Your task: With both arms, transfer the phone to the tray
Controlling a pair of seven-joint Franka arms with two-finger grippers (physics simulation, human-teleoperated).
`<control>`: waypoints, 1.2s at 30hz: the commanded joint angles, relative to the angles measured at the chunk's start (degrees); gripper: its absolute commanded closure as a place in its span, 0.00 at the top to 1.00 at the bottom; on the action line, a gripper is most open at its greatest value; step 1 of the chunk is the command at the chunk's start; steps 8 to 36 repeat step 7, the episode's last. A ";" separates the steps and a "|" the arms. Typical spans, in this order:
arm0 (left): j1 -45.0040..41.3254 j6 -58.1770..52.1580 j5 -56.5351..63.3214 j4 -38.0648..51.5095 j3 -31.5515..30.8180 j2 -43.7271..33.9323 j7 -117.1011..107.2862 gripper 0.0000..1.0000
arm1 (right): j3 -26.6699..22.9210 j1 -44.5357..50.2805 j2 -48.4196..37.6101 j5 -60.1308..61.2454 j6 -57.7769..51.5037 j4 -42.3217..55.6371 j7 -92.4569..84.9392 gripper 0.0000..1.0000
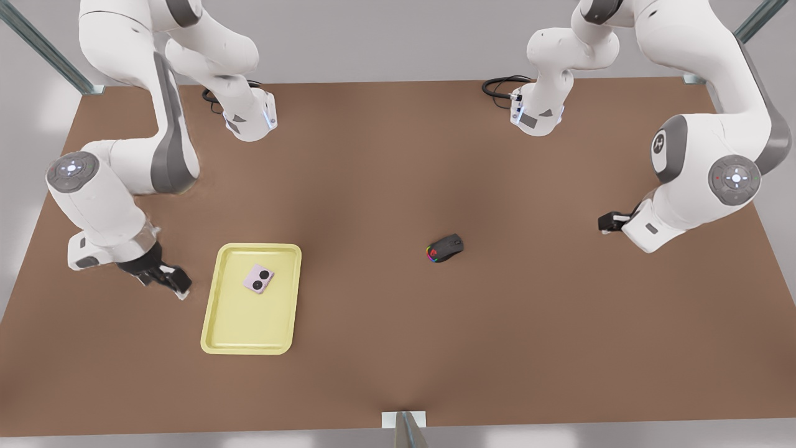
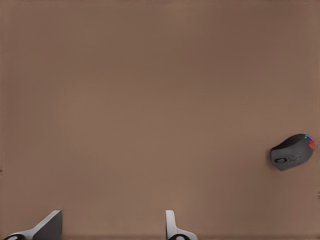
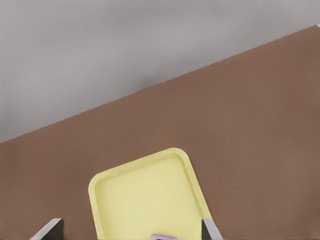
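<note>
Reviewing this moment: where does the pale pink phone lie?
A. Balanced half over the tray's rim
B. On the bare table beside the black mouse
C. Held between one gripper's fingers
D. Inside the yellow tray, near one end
D: in the front view the phone lies flat inside the tray, in its far half and within the rim, apart from the mouse, and the open right gripper stands beside the tray, holding nothing.

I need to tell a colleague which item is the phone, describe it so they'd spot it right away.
Find the pale yellow tray on the brown table. The phone lies inside it, a small pale pink slab with two black circles, unlike the black rainbow-lit mouse on bare table.
</note>
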 commanded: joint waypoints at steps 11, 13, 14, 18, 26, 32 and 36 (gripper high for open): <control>0.09 0.09 0.18 1.68 0.00 1.69 -0.58 1.00 | -1.28 -1.03 1.23 2.46 -28.82 7.74 -26.49 1.00; 0.09 0.09 0.18 1.68 0.00 1.69 -0.58 1.00 | -1.28 -1.03 1.23 2.46 -28.82 7.74 -26.49 1.00; 0.09 0.09 0.18 1.68 0.00 1.69 -0.58 1.00 | -1.28 -1.03 1.23 2.46 -28.82 7.74 -26.49 1.00; 0.09 0.09 0.18 1.68 0.00 1.69 -0.58 1.00 | -1.28 -1.03 1.23 2.46 -28.82 7.74 -26.49 1.00; 0.09 0.09 0.18 1.68 0.00 1.69 -0.58 1.00 | -1.28 -1.03 1.23 2.46 -28.82 7.74 -26.49 1.00; 0.09 0.09 0.18 1.68 0.00 1.69 -0.58 1.00 | -1.28 -1.03 1.23 2.46 -28.82 7.74 -26.49 1.00; 0.09 0.09 0.18 1.68 0.00 1.69 -0.58 1.00 | -1.28 -1.03 1.23 2.46 -28.82 7.74 -26.49 1.00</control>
